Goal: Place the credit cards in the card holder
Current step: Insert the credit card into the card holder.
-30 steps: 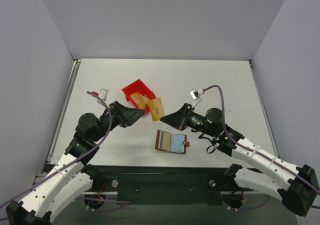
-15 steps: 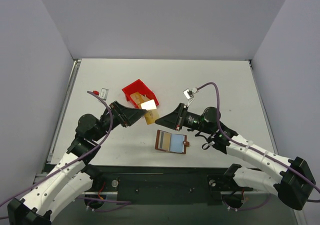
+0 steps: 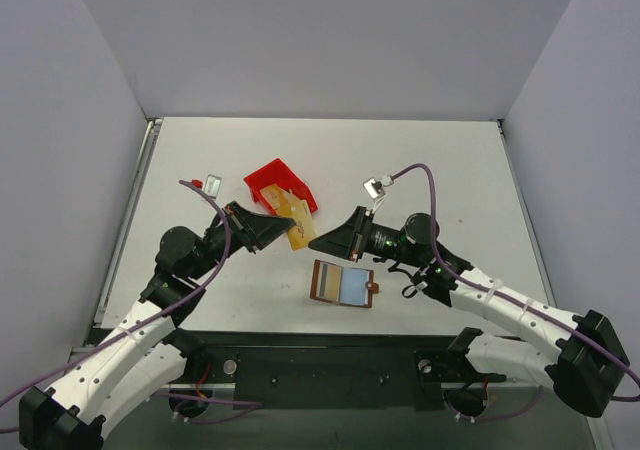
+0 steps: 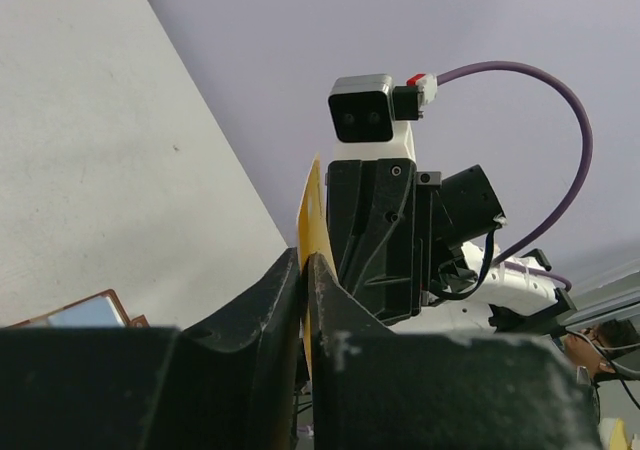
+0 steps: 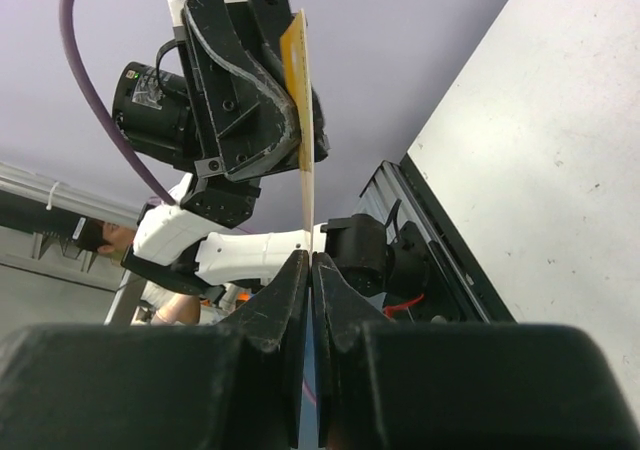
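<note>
I judge the job barely under way. One gold card (image 3: 298, 234) hangs in the air above the worktop (image 3: 430, 170), between the red bin (image 3: 272, 178) and the card holder (image 3: 345, 283). Both arms have it: the left gripper (image 3: 289, 228) pinches one edge, and the right gripper (image 3: 314, 239) is pressed together on the opposite edge. I read this as a hand-over, to be finished by one side letting go.

The card holder lies open and flat towards the near edge of the worktop, blue pockets up, close to the card but not touching it. I see a gold-tan card in the holder's left side, though I cannot be sure. More gold-tan cards (image 3: 284, 207) sit at the mouth of the bin, so most of the work is left.

From above, the two gripper tips crowd together and hide the grip. The left wrist view shows the card edge-on, clamped between that gripper's fingers (image 4: 270, 300), with a corner of the holder at lower left. The right wrist view shows the same card rising from its own closed fingers (image 5: 285, 300) into the other gripper.
</note>
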You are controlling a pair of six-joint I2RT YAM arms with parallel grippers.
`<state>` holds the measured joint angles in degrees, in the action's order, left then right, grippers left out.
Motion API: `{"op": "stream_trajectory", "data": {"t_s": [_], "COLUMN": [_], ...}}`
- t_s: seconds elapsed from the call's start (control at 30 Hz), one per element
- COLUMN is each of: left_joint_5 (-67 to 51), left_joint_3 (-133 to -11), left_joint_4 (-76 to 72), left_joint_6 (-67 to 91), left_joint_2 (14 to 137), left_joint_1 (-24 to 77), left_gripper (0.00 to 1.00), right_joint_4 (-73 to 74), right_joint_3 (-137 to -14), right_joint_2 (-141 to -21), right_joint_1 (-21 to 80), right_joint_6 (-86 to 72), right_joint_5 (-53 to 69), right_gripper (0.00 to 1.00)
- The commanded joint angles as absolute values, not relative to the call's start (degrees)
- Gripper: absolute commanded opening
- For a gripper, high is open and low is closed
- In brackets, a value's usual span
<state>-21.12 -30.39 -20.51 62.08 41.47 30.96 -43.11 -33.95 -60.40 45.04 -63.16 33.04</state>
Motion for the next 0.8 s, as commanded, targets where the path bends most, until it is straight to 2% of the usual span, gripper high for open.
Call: {"op": "stream_trajectory", "data": {"t_s": [0.0, 0.1, 0.2, 0.3, 0.47, 0.57, 0.77], "left_joint_5": [-22.33, -22.32, -22.59, -23.37, -26.8, -28.74, -31.73], "left_joint_3": [-30.59, -30.41, -30.41, -30.41, -31.2, -30.68, -30.85], "left_joint_4": [-24.61, -24.08, -23.12, -21.36, -18.81, -19.16, -21.8], "left_joint_6": [61.88, 61.96, 61.61, 61.17, 60.29, 60.12, 60.12], "left_joint_2": [41.31, 41.05, 40.61, 40.43, 41.4, 41.57, 44.03], "left_joint_1": [31.03, 31.03, 31.03, 31.11, 31.29, 31.81, 33.39], "left_gripper": [0.09, 0.0, 0.0, 0.0, 0.0, 0.0, 0.0], "right_joint_4": [-47.55, -43.35, -35.97, -23.78, -11.88, -9.93, -9.49], "right_joint_3": [-35.33, -36.12, -37.0, -38.58, -40.16, -40.34, -40.43], "right_joint_2": [-60.56, -59.25, -56.61, -52.4, -47.29, -46.49, -47.2], "right_joint_1": [44.91, 44.83, 44.82, 44.74, 44.21, 43.25, 42.19], "right_joint_6": [-62.85, -60.21, -54.17, -46.0, -38.77, -36.83, -36.65], "right_joint_5": [34.63, 34.54, 32.27, 28.84, 23.65, 24.52, 28.03], "right_gripper": [0.01, 0.16, 0.31, 0.37, 0.46, 0.5, 0.52]}}
